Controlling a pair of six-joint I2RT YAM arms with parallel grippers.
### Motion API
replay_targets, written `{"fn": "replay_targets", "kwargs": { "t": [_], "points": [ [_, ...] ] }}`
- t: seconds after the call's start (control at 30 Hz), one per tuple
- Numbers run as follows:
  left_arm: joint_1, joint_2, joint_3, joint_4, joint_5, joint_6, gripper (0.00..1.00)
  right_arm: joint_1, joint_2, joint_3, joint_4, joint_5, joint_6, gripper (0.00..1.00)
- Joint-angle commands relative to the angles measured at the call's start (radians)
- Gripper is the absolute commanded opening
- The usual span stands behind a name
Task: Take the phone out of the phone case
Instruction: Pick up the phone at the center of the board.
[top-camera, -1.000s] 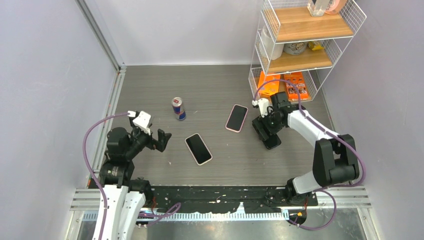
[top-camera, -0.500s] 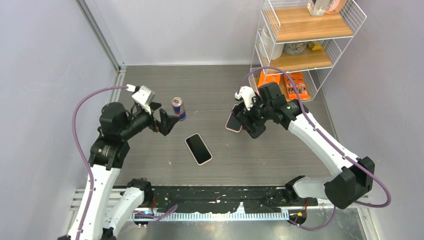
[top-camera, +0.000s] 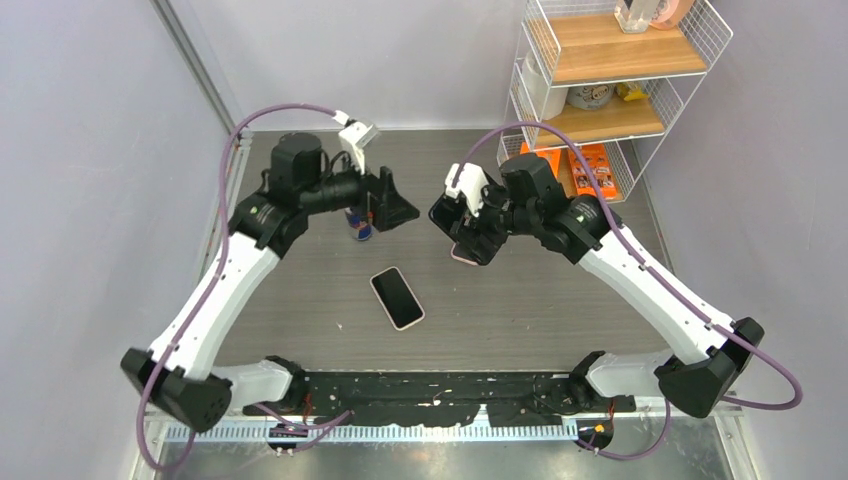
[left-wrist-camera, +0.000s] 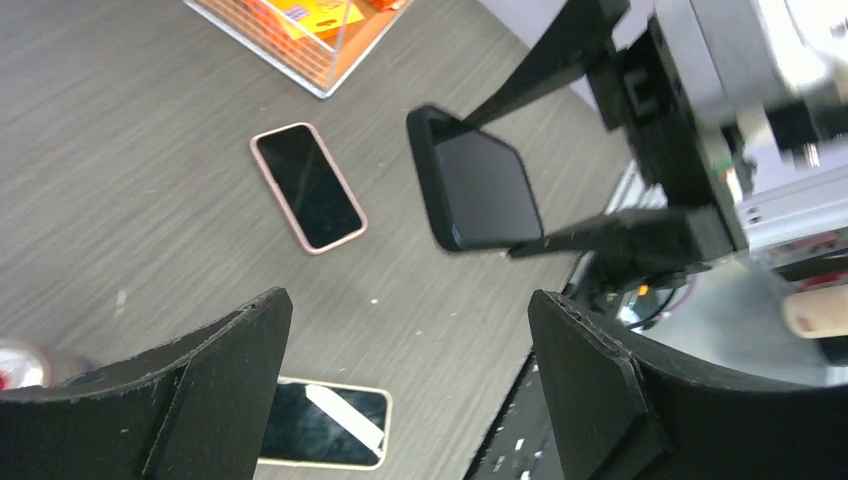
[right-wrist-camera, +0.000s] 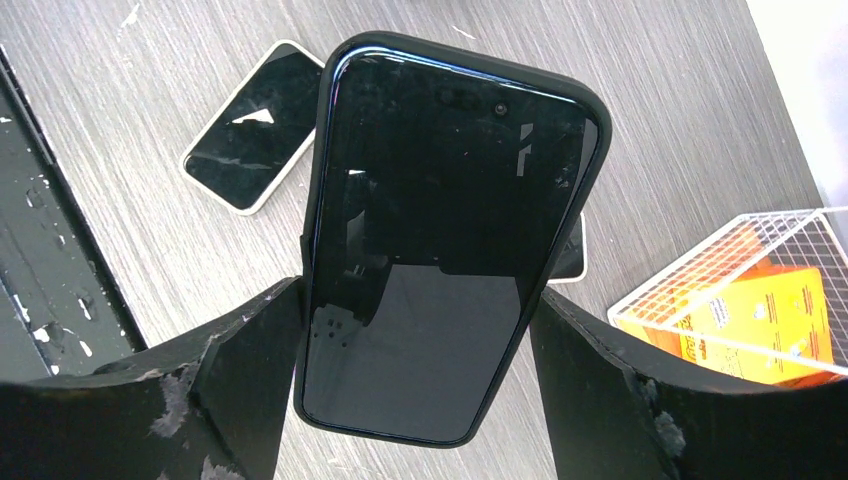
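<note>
Extraction is not yet beginning, by the look of it: phone (right-wrist-camera: 450, 230) is sitting fully seated in its dark phone case (right-wrist-camera: 322, 150), with the rim wrapping every visible edge and the screen facing the right wrist camera. Right gripper (right-wrist-camera: 418, 295) is clamping the phone case across its 2 long sides and holding it up off the table (top-camera: 560, 320), tilted, near mid-workspace. Left gripper (left-wrist-camera: 408, 300) is hanging near it with jaws standing wide apart, gripping nothing and pointing toward the phone. Judging from this, pickup and presentation are looking done. What is remaining is the second grip, peeling the case off at a corner, and pulling the 2 parts apart. On the table, a pink-rimmed phone (left-wrist-camera: 307, 187) and a cream-rimmed phone (top-camera: 397, 297) are lying flat and untouched, and a drink can (top-camera: 358, 222) is standing partly hidden by the left arm.
</note>
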Motion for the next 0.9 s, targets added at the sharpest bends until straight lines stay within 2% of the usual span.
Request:
{"fn": "replay_targets", "kwargs": {
  "t": [0.0,0.1,0.3,0.47,0.6,0.87],
  "points": [
    [-0.022,0.106,0.114,0.008,0.129,-0.137,0.91,0.037,-0.017,0.057,0.097,0.01,-0.026,0.05],
    [-0.034,0.17,0.158,0.017,0.173,-0.185,0.85,0.057,-0.021,0.044,0.118,0.039,-0.035,0.05],
    [-0.073,0.246,0.163,0.035,0.172,-0.225,0.78,0.072,-0.028,0.034,0.15,0.058,-0.048,0.05],
    [-0.079,0.302,0.171,0.04,0.195,-0.252,0.63,0.081,-0.031,0.03,0.172,0.065,-0.043,0.05],
    [-0.086,0.32,0.176,0.055,0.195,-0.267,0.46,0.086,-0.024,0.028,0.177,0.062,-0.036,0.06],
    [-0.094,0.351,0.186,0.061,0.224,-0.268,0.01,0.09,-0.032,0.003,0.184,0.072,-0.026,0.05]
  ]
}}
